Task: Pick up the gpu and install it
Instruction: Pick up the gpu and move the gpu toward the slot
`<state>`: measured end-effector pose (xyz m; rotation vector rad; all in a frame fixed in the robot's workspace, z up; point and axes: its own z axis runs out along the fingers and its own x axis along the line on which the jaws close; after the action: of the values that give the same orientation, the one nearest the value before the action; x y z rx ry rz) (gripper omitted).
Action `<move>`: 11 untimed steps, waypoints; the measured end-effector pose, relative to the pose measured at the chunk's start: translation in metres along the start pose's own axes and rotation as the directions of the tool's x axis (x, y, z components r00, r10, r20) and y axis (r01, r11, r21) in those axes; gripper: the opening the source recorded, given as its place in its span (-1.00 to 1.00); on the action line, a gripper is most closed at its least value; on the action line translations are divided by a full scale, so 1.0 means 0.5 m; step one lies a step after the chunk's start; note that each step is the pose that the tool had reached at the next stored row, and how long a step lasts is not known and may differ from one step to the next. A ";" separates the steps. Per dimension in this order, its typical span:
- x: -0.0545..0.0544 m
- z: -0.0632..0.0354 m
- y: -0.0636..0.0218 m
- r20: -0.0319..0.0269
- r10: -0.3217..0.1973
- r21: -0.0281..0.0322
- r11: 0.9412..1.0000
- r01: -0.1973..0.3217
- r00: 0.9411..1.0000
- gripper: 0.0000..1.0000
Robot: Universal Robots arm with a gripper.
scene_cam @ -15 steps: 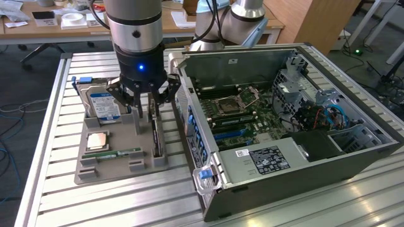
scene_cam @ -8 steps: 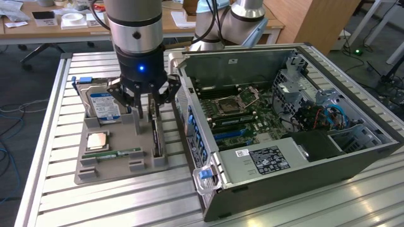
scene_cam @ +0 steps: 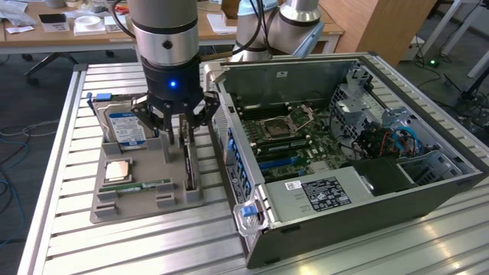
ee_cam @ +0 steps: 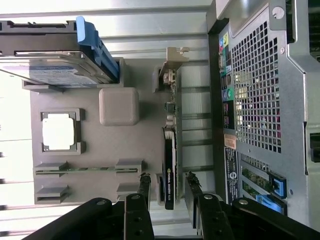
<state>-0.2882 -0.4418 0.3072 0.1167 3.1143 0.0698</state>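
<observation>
The gpu (scene_cam: pixel 189 169) (ee_cam: pixel 170 165) stands on its long edge in a slot of the grey parts holder (scene_cam: pixel 134 206) (ee_cam: pixel 100 145). Its silvery bracket is at one end and its upper edge is free, a posture that appears meant to offer both faces to a grip from above. The claw (scene_cam: pixel 181 137) (ee_cam: pixel 168 186) hangs over the card with jaws moderately wide. One finger (ee_cam: pixel 144 187) is on each side, and the wrist view shows a gap between each finger and the card, so nothing is gripped and the card is not yet lifted.

The same holder has a seat for each other part: a hard drive (scene_cam: pixel 126 129) (ee_cam: pixel 50 65) with a blue-white label, a square processor (scene_cam: pixel 116 170) (ee_cam: pixel 58 134) lying flat, and a narrow memory stick (scene_cam: pixel 136 186) (ee_cam: pixel 80 170) on edge.

Just beside the holder, on the slatted metal table (scene_cam: pixel 153 246), the computer case (scene_cam: pixel 428 200) (ee_cam: pixel 260 90) lies on its side with the panel off. The motherboard (scene_cam: pixel 298 137) faces upward, presumably for access from above.
</observation>
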 end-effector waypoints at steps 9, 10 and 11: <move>0.000 0.014 -0.001 0.000 0.000 0.000 1.000 0.000 1.000 -0.17; 0.000 0.014 -0.001 0.000 0.000 0.000 1.000 0.000 1.000 -0.17; 0.000 0.014 -0.001 0.000 0.000 0.000 1.000 0.000 1.000 -0.17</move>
<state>-0.2881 -0.4418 0.3003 0.1167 3.1145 0.0695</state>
